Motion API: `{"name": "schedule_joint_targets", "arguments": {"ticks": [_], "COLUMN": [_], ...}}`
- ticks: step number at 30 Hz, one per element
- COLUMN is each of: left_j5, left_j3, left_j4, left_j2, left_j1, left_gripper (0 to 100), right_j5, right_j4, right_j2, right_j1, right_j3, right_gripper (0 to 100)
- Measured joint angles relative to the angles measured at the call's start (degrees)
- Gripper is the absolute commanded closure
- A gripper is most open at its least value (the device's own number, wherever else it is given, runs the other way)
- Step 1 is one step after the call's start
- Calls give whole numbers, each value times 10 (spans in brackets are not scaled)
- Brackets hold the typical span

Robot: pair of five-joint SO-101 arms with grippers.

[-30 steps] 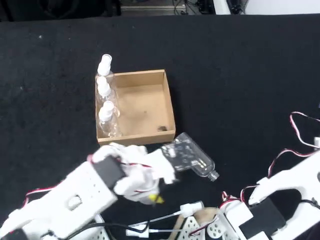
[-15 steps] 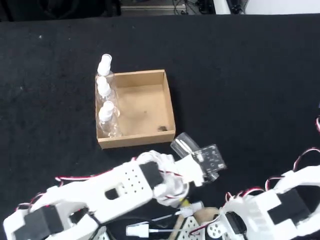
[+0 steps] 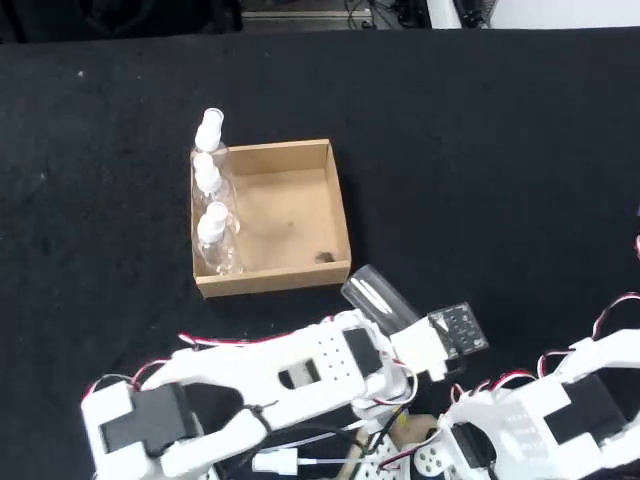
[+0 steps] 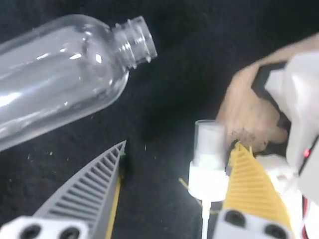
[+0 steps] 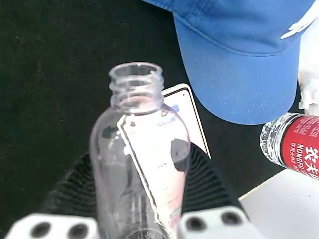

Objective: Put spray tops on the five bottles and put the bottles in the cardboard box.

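Observation:
A clear bottle point(image 4: 65, 74) with no top lies on the black table; in the high view this bottle point(image 3: 375, 295) rests just in front of the cardboard box point(image 3: 335, 215). Three bottles with spray tops point(image 3: 215, 235) stand along one inner wall of the box. My left gripper point(image 4: 179, 147) is open just above the table, with a white spray top point(image 4: 207, 159) lying beside its yellow finger point(image 4: 246, 179). My right gripper point(image 5: 139, 169) is shut on another clear, uncapped bottle point(image 5: 137, 144), neck pointing away from the wrist.
The left arm point(image 3: 300, 375) stretches across the table's front edge; the right arm point(image 3: 540, 420) sits at the front right. Another spray top point(image 3: 275, 462) lies among cables at the front. A blue cap point(image 5: 239, 55) and a red-labelled bottle point(image 5: 294, 144) lie beyond the right gripper.
The left arm has swung to the right along the front, away from the lying bottle and over to the spray top. The right arm has drawn back toward the front edge.

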Motion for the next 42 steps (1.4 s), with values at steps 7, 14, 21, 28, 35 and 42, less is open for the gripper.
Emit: {"name": "schedule_joint_targets", "arguments": {"ticks": [7, 14, 21, 28, 35, 42], "left_j5": [8, 9, 10, -11, -40, -69], "left_j3": [-11, 28, 50, 55, 75, 97], "left_j4": [6, 6, 46, 118, 146, 147], "left_j2": [18, 1, -31, -88, -98, -98], "left_j1": [1, -1, -6, -31, -34, -34], "left_gripper": [707, 762, 831, 832, 720, 762], "right_j5": [0, 0, 0, 0, 0, 0], "right_j4": [0, -3, -4, -4, -4, -4], "right_j2": [0, 0, 0, 0, 0, 0], "right_j1": [0, 0, 0, 0, 0, 0], "right_j3": [0, 0, 0, 0, 0, 0], "right_gripper": [987, 986, 985, 985, 985, 985]}}
